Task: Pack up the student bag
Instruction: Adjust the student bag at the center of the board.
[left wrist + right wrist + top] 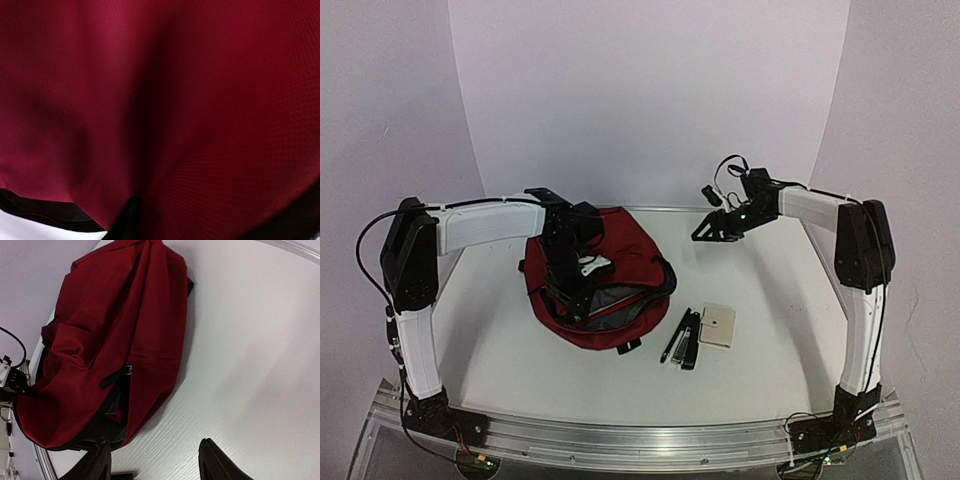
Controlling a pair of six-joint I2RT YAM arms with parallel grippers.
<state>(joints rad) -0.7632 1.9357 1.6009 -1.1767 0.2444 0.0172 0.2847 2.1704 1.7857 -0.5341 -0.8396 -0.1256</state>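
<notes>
The left pincer (572, 275) is hanging low at the open mouth of the student bag (625, 255). Red fabric is filling its wrist view, so I cannot tell how its jaws are standing. The right pincer (155, 465) is hovering spread and empty above the table (490, 340), right of the bag, which is lying left of centre. Dark pens (682, 338) and a beige card (718, 325) are lying just beside it.

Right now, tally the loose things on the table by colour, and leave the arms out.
Dark red: 1, the student bag
Black: 2 that I can tell apart, slim stationery pieces lying side by side
Beige: 1, a small flat pad
Grey: 1, a slim piece between the black ones
Total: 5
</notes>
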